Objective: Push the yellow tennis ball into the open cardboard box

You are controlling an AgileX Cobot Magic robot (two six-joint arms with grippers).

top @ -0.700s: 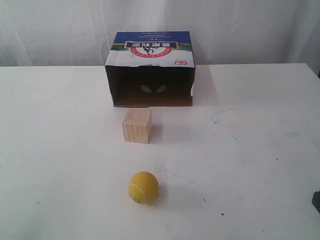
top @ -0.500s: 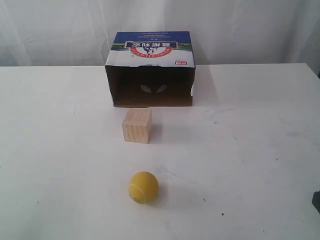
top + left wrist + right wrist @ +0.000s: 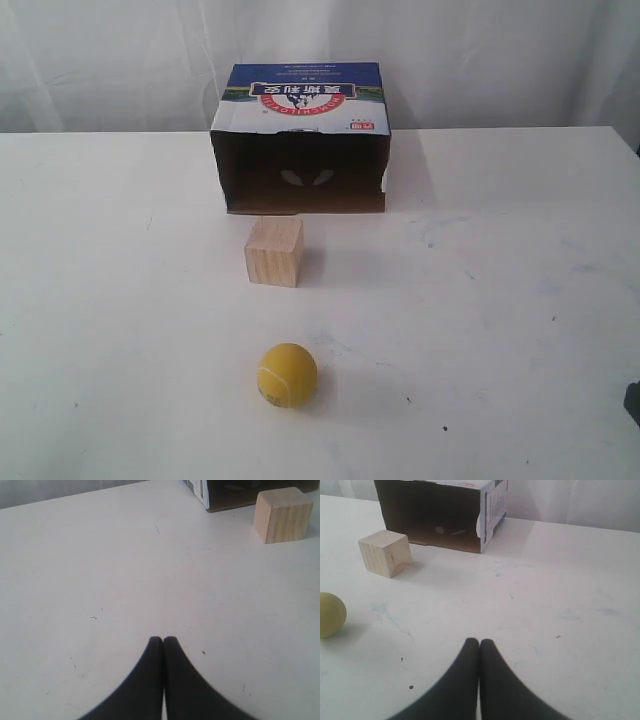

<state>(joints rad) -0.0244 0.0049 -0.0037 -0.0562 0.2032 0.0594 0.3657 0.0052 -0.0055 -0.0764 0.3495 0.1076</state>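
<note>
Right hand (image 3: 479, 641): I see both dark fingers pressed together tip to tip, gripping nothing, hanging over the bare bench (image 3: 500, 300).
Left hand (image 3: 163, 639): the same here, fingers closed against each other with nothing between them, over an open stretch of bench.
Yellow tennis ball (image 3: 287, 375): it rests on the bench at the near side of the exterior view, well apart from both hands and touched by nothing. In my right wrist view it lies off to one side of the closed fingers with bare bench between.
Open cardboard box (image 3: 300, 140): it sits at the far side of the bench, its dark mouth turned toward the ball and its blue-and-white printed top facing up.
Wooden cube (image 3: 274, 251): it stands just in front of the box mouth, between ball and box, and touches neither.
Cut off: the edge of the right wrist picture clips the ball. The left wrist view catches only a corner of the box, plus the cube, so I cannot place the ball from there.
Hard to make out: a dark sliver (image 3: 633, 402) sits at the right edge of the exterior view, and I cannot tell what it is. Pale marks deep inside the box are too dim to read.
</note>
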